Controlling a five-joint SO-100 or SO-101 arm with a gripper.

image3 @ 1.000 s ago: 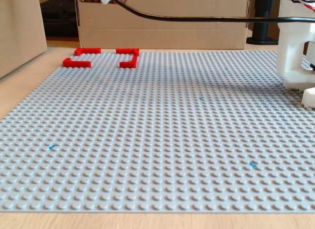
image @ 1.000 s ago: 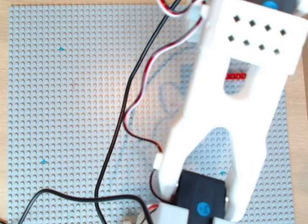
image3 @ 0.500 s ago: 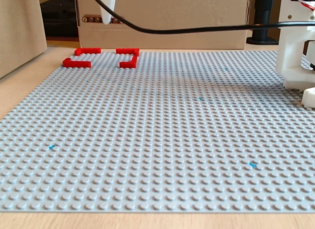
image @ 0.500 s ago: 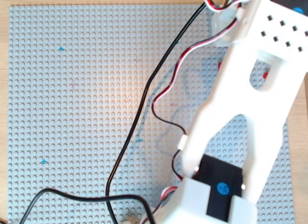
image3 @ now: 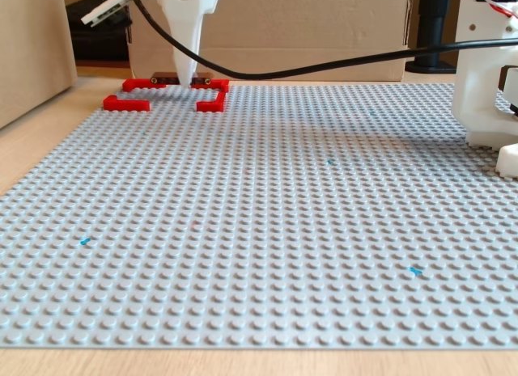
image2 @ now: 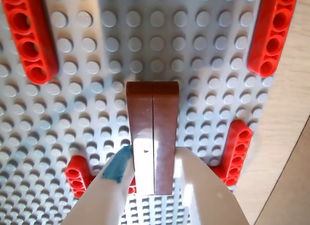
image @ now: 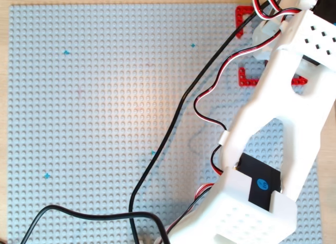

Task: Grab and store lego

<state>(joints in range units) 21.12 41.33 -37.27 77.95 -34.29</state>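
**Lego held low inside the red-bracket bay**

Lego: long, narrow reddish-brown plastic brick (image2: 152, 138) with a smooth top and a lengthwise groove, clamped between the two white fingers of the gripper (image2: 154, 174). One finger carries a blue mark and presses the left long side; the other presses the right. Gripping across the narrow width leaves the far end free and pointing ahead.

Location: over the large grey studded baseplate (image2: 111, 55), within the area framed by red L-shaped corner brackets (image2: 29, 36). In the fixed view the brick (image3: 166, 77) sits at stud level behind the white finger; contact with the studs cannot be judged.

Container: the bracket frame (image3: 127, 103) serves as the store. Nothing else is visible in it.

Judgement: brick is at the drop-off; release pending.
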